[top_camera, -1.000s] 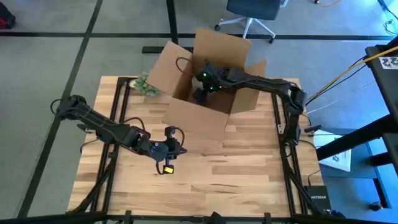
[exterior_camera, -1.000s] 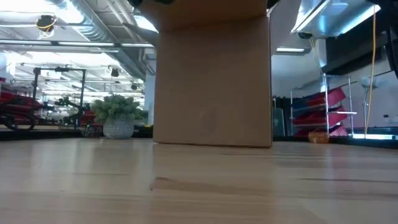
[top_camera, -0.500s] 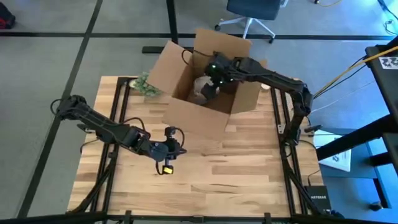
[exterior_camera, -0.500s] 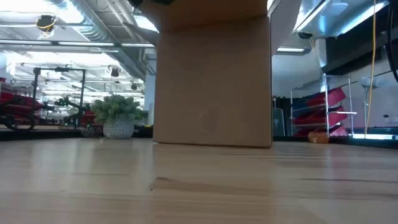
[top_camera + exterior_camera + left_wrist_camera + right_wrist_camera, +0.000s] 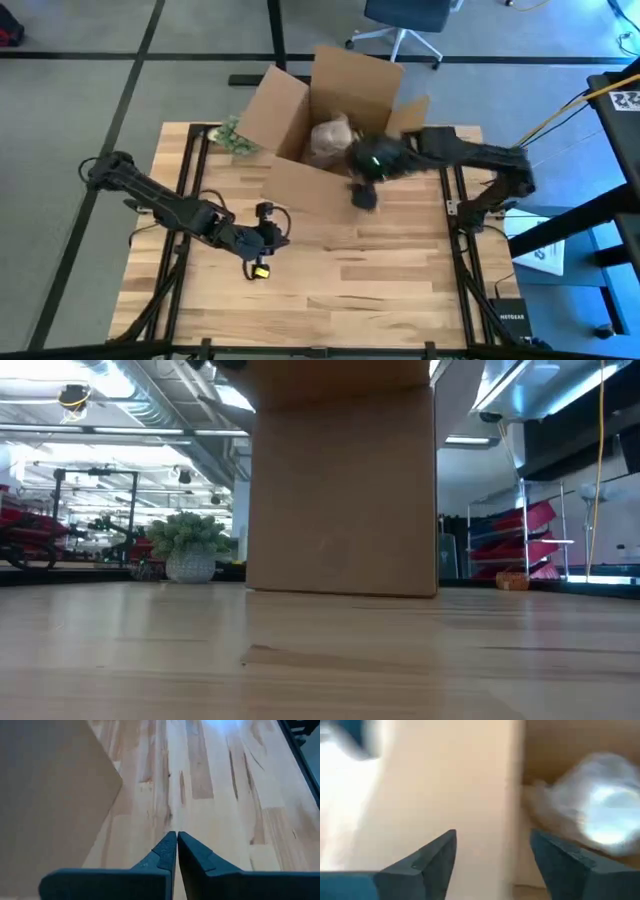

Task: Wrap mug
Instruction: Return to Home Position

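Two arms share one table [image 5: 400,290], and the box [image 5: 355,75] is the biggest thing on it, open-topped, lying directly beyond my right gripper [image 5: 362,195]. That gripper hangs over the box's front flap, fingers spread wide with nothing between them. The mug [image 5: 332,137], a pale bubble-wrapped bundle, sits inside the box, just past the near wall from the right gripper. I cannot read its long axis through the wrap. My left gripper [image 5: 275,235] is well apart from the mug, low over bare wood, fingers pressed together on nothing. I judge the right arm the nearer one, so its retreat must clear the flap without nudging the box.
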Controlling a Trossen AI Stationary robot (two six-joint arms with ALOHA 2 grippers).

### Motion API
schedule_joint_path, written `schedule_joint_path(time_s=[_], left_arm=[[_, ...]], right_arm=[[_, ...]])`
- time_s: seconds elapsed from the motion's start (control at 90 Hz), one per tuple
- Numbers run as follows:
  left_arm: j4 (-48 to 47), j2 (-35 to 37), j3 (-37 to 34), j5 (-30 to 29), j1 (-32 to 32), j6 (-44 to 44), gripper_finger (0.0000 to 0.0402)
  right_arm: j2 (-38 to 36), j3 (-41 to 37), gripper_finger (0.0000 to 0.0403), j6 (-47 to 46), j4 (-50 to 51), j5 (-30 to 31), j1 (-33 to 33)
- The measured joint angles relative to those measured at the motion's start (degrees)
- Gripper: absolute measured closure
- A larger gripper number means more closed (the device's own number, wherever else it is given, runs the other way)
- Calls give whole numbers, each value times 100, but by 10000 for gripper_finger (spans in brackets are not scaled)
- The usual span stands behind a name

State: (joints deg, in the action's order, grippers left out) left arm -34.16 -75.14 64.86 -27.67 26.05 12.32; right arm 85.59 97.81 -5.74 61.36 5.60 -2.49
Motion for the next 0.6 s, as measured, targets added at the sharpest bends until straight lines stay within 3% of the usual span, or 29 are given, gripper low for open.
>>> schedule_joint_path(time_s=[0.222,0.411,0.6], left_arm=[[315,1358,-873,97,-104,90,402],[2286,2557,-2616,744,-165,151,402],[2760,3202,-3410,756,-435,56,402]], right_arm=[[-1476,-2110,287,-585,-1690,-176,-944],[-2545,-4420,384,-881,-3989,41,-1538],[-3164,-5878,387,-851,-5294,64,-1585]])
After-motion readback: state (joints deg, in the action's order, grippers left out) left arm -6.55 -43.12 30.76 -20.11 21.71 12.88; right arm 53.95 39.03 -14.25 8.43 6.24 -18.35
